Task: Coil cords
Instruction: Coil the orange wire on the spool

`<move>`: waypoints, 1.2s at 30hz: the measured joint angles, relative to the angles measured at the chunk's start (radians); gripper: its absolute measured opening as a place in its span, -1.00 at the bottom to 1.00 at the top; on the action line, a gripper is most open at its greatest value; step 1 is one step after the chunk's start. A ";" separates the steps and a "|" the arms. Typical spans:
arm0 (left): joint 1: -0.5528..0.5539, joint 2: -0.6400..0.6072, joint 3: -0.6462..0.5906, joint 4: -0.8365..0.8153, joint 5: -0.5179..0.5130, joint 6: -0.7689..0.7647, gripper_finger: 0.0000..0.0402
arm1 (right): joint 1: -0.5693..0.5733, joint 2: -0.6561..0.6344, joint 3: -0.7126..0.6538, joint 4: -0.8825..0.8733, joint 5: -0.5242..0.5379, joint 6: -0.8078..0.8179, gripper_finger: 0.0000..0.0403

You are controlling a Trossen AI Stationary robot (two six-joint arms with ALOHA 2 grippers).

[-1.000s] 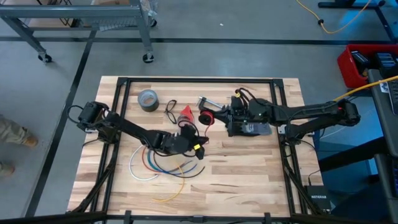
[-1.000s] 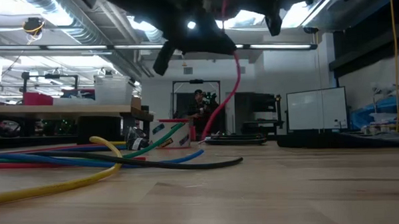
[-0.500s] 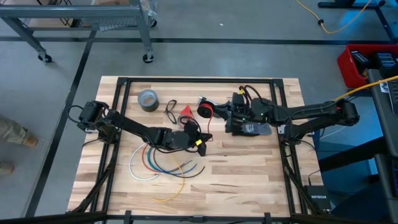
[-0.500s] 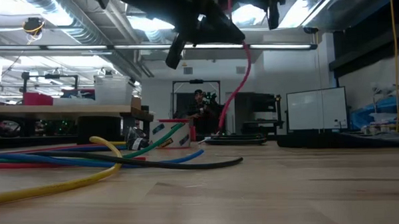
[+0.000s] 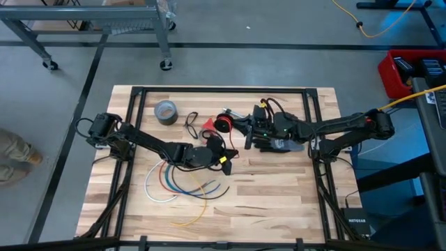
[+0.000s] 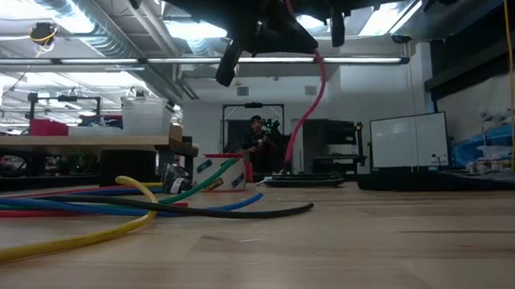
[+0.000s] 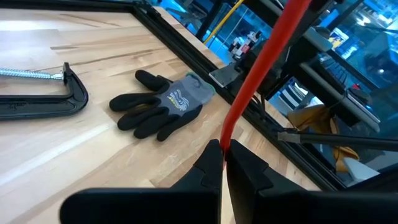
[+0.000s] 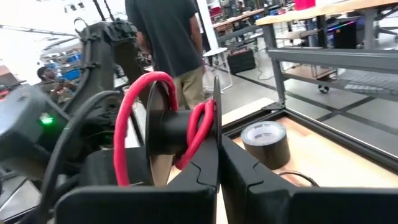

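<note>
Holding the small black round spool (image 8: pixel 180 127) clear of the table, my right gripper (image 8: pixel 217 163) is clamped shut on its flange (image 5: pixel 224 124), which keeps the hub exposed for winding. My left gripper (image 7: pixel 222 163) is pinched shut on the thin red wire (image 7: pixel 261 68), which runs slack up toward the spool (image 6: pixel 311 91); I judge this hold serves to lay turns. A few loops already sit on the hub.

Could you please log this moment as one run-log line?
task: coil cords | left gripper: shut on red wire | right gripper: shut on black spool | both raised
</note>
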State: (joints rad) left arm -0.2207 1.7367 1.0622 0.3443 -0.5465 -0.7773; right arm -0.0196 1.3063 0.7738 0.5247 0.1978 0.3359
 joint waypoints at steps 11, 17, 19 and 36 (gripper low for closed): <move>0.000 0.000 0.000 -0.032 0.000 -0.061 -1.00 | 0.000 0.008 0.000 0.055 0.012 0.000 -0.97; 0.000 0.000 0.000 -0.028 0.000 -0.058 -1.00 | 0.000 0.038 0.000 0.070 -0.006 0.029 -0.97; 0.000 0.003 0.000 -0.054 0.000 -0.062 -1.00 | 0.000 0.041 0.000 0.079 -0.027 0.031 -0.97; -0.051 0.005 0.000 -0.289 -0.017 -0.131 -1.00 | 0.000 -0.026 -0.001 -0.052 -0.169 0.026 -0.97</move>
State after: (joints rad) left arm -0.2721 1.7420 1.0622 0.0552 -0.5632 -0.9085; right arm -0.0200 1.2808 0.7727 0.4723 0.0290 0.3616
